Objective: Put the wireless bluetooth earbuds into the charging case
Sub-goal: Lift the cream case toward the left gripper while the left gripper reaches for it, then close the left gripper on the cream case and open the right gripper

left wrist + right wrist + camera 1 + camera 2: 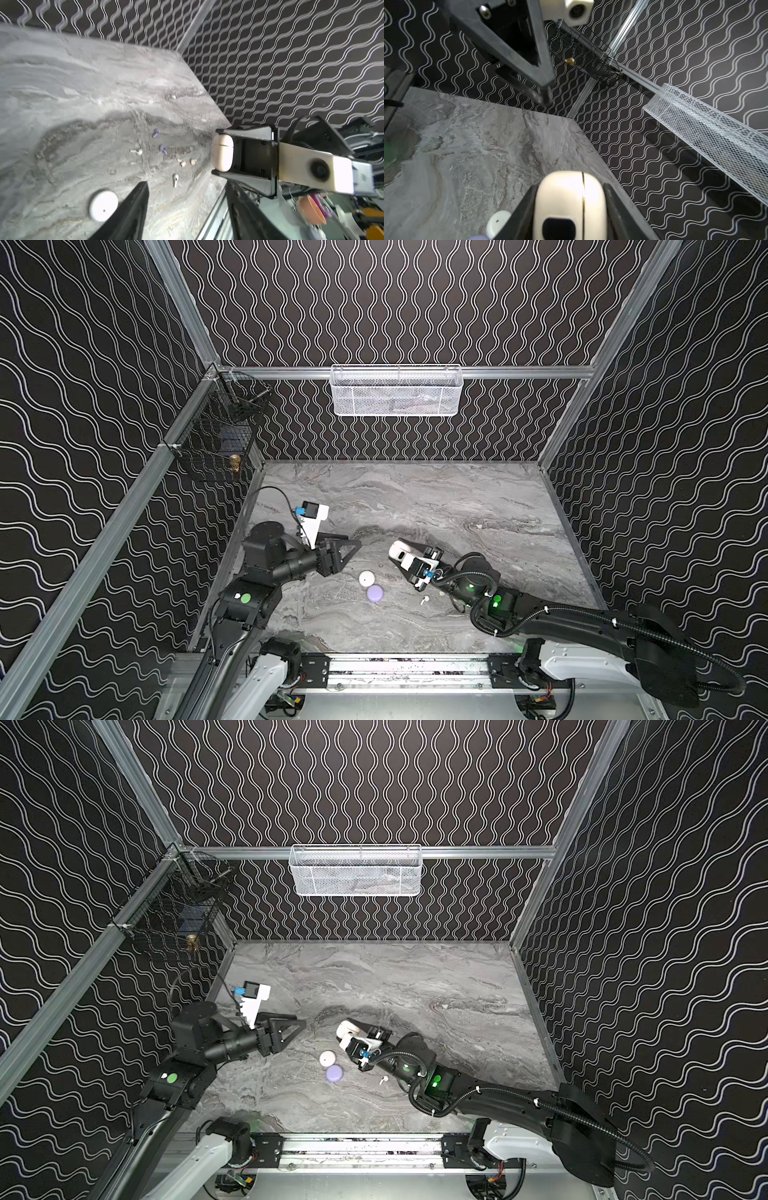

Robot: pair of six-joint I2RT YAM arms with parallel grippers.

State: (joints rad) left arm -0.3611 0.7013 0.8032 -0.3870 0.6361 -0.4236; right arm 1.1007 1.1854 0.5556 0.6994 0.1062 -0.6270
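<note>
My right claw (216, 151) was clamped on the cream charging case (571, 205), one jaw pressed to each side, holding it clear above the grey marbled tabletop (457, 497). The case's lid looked closed, with only a thin seam showing across it. My left claw (547, 93) pointed toward it from the other side of the middle. Its jaws stood partly spread with nothing between them, and it touched neither the case nor anything on the tabletop.

The wireless bluetooth earbuds (163, 149) lay loose on the tabletop beneath and beside my right arm, all six of them outside the case. My left wrist view showed them best. Two lavender ones (156, 133) lay near each other, with a white earbud (136, 151) close by. Two cream ones (182, 163) sat just beside each other, and a second white one (175, 180) lay a little apart from them. In both top views I could make out only one white earbud (425, 600) (381, 1080) clearly, just beside my right wrist.

A white round case (366, 578) and a lavender round case (375, 593) lay closed on the tabletop between my two claws. They sat close against each other, but I could not tell whether they touched.
</note>
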